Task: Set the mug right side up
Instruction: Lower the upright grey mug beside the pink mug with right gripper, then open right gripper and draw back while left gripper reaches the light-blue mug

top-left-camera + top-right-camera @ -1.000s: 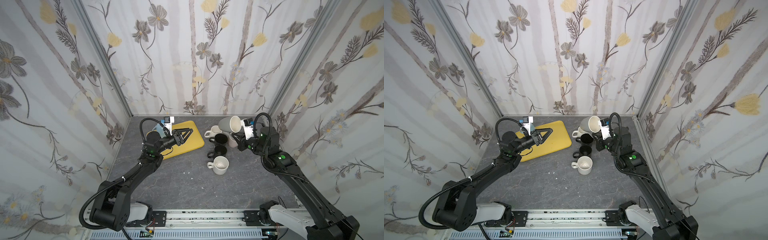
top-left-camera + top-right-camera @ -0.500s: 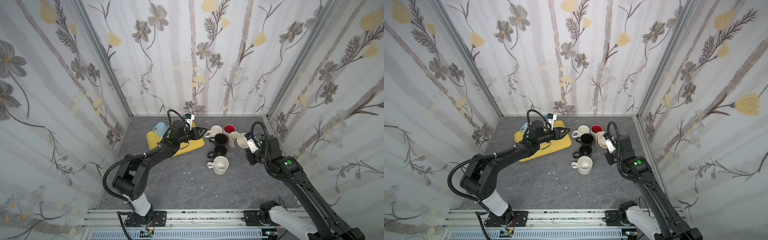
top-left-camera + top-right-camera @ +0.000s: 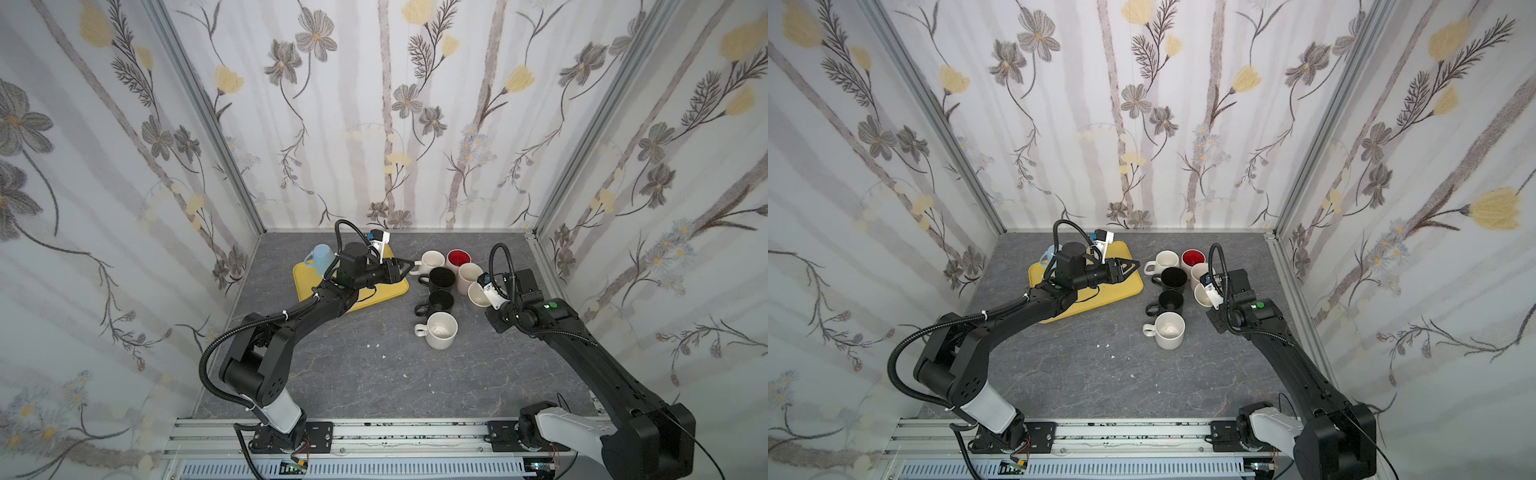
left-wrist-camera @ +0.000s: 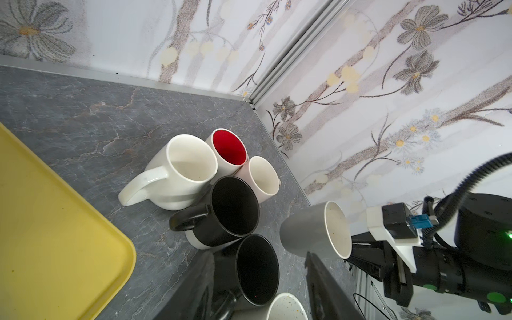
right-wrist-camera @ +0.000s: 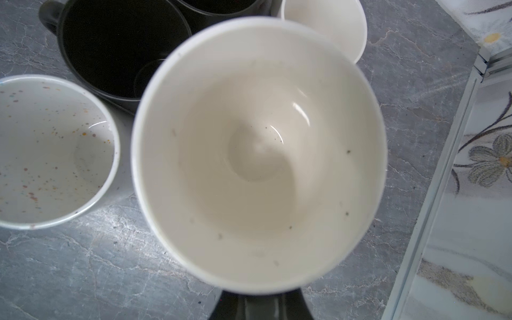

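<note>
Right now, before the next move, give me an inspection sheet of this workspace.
Surface: grey marbled table, a few white specks.
Job's things: grey mug tilted, mouth toward the right arm.
Clutter: six upright mugs beside it; yellow tray with a light blue cup.
Grippers: right gripper shut on the grey mug; left gripper open, empty, pointing at the mugs.
Cables: black hose looped over each wrist.
Surroundings: floral walls on three sides, rail in front.

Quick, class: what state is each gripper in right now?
Left gripper: open, holding nothing.
Right gripper: shut on the grey mug.
</note>
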You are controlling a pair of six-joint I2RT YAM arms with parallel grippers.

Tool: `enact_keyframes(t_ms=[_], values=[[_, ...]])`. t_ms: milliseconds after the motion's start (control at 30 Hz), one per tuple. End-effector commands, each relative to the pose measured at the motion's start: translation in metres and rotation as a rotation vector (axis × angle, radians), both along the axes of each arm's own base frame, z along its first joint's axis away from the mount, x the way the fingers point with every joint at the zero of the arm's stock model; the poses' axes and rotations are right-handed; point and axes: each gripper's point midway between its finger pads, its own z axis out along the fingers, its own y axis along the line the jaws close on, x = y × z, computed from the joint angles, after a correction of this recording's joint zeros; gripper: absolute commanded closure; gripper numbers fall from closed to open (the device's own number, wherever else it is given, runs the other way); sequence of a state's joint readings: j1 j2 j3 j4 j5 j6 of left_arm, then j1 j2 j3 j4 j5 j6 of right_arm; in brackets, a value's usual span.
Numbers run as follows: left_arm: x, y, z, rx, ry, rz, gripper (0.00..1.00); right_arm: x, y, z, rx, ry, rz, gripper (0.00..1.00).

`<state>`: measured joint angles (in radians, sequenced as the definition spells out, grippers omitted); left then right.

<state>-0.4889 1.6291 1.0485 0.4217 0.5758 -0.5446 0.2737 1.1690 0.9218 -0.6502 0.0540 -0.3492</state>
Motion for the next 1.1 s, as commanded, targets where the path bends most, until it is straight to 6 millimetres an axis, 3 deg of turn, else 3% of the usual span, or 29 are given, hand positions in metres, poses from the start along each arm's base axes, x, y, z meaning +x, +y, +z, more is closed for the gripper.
enact_keyframes(t_ms=[0, 200, 433, 667, 1000, 1067], values=[[-0.002, 0.005, 0.006, 0.012, -0.036, 0.009, 0.47, 0.022, 0.01, 0.007, 0.047, -0.08, 0.015, 1.0], [-0.006, 0.011, 0.014, 0.013, -0.053, 0.011, 0.45, 0.03, 0.01, -0.024, 0.062, -0.038, 0.017, 1.0], [-0.011, 0.024, 0.012, 0.057, -0.049, 0.018, 0.44, 0.038, 0.014, -0.038, 0.101, -0.03, 0.047, 1.0], [-0.016, 0.03, 0.013, 0.057, -0.045, 0.026, 0.43, 0.048, 0.009, -0.067, 0.054, 0.064, 0.048, 1.0], [-0.023, 0.041, 0.009, 0.077, -0.045, 0.047, 0.41, 0.058, 0.016, -0.064, 0.045, 0.038, 0.116, 1.0], [-0.023, 0.043, 0.008, 0.079, -0.044, 0.051, 0.41, 0.06, 0.014, -0.064, 0.029, 0.037, 0.111, 0.93]])
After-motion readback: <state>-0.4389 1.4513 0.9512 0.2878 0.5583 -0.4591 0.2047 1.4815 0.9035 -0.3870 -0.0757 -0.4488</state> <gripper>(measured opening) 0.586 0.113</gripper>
